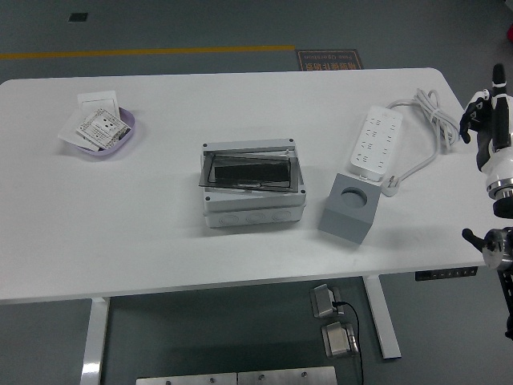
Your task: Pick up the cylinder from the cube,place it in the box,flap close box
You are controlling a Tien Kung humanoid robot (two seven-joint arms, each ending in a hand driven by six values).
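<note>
White table [160,241]: spanned most of the frame, near edge toward the bottom.

Lilac bowl [120,143]: upper left of the frame, on the table, holding white printed cards or packets; a white square card stood tucked at its back edge.

Grey box [253,188]: centre of the frame, on the table; its smoked transparent flap [244,172] was raised only partly and lay tilted over the opening, with a dark interior showing through. Contents could not be made out.

Grey cube [348,210]: just right of the box, apart from it, with a round socket in its top face. The socket looked empty; the cylinder could not be found anywhere in the view.

White power strip [375,143]: upper right of centre, lying diagonally, its near end touching or just behind the cube; its white cable [429,120] was looped toward the table's right edge.

Right hand [489,120]: at the right frame edge, beyond the table's right side, holding nothing; whether its fingers were spread or curled could not be told.
</note>
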